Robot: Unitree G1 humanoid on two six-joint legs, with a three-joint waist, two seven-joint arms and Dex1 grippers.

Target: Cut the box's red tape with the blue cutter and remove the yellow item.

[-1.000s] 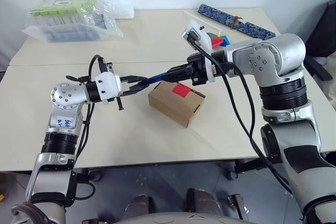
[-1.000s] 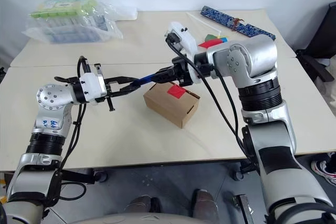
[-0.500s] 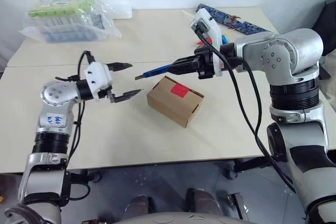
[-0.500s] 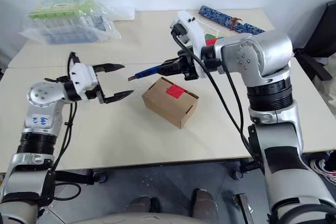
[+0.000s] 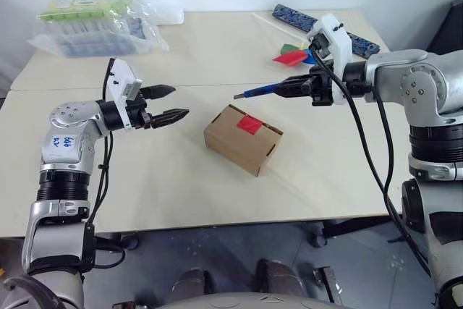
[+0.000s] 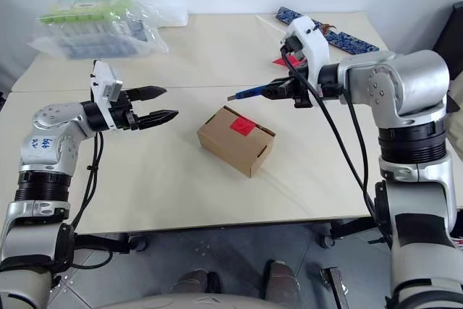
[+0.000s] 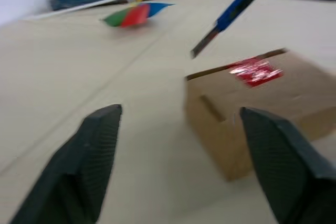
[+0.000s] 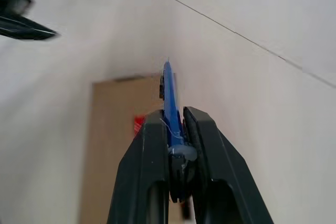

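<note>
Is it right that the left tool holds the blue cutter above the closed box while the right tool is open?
No, the tools are swapped: the right tool holds the blue cutter above the closed box, as the right wrist view shows; the left tool is open.

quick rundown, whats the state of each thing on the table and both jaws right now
box: closed, flaps down, resting on the table
red tape: uncut, across the top seam
blue cutter: held in the air above the box, tip not touching it
right gripper: jaws shut on the cutter
left gripper: jaws open, empty, beside the box
pinwheel: lying flat
plastic bag: lying at the far corner
</note>
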